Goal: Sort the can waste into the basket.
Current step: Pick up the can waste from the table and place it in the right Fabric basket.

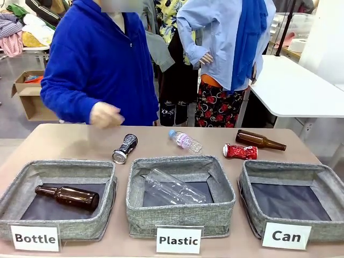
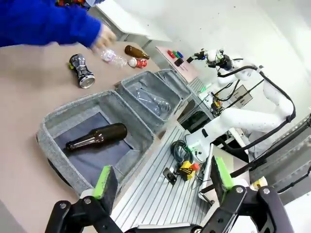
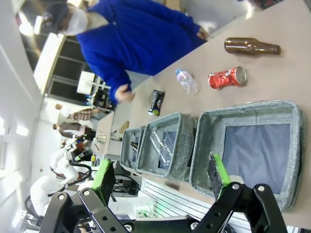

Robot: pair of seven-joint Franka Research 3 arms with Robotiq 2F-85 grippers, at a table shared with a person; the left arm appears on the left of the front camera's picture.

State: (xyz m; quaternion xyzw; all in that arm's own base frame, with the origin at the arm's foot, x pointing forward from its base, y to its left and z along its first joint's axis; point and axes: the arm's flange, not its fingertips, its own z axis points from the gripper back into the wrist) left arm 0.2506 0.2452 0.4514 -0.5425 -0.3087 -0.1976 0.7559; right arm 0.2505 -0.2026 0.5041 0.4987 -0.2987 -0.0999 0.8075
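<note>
A slim dark can (image 1: 124, 148) with a silver top lies on the table behind the left bin, also seen in the left wrist view as the dark can (image 2: 81, 71) and in the right wrist view as the dark can (image 3: 156, 102). A crushed red can (image 1: 240, 151) lies behind the right bin, next to a brown bottle; the red can (image 3: 227, 77) shows from the right wrist too. The grey "Can" basket (image 1: 252, 201) at the right holds nothing. My left gripper (image 2: 163, 182) is open over the robot base, short of the table. My right gripper (image 3: 160, 177) is open, back from the Can basket (image 3: 243, 116).
The "Bottle" bin (image 1: 21, 185) holds a brown bottle (image 1: 67, 196). The "Plastic" bin (image 1: 137, 207) holds a clear bottle (image 1: 172, 188). Another plastic bottle (image 1: 185, 141) and a brown glass bottle (image 1: 259, 141) lie on the table. A person's hand (image 1: 105, 114) hovers over the far left.
</note>
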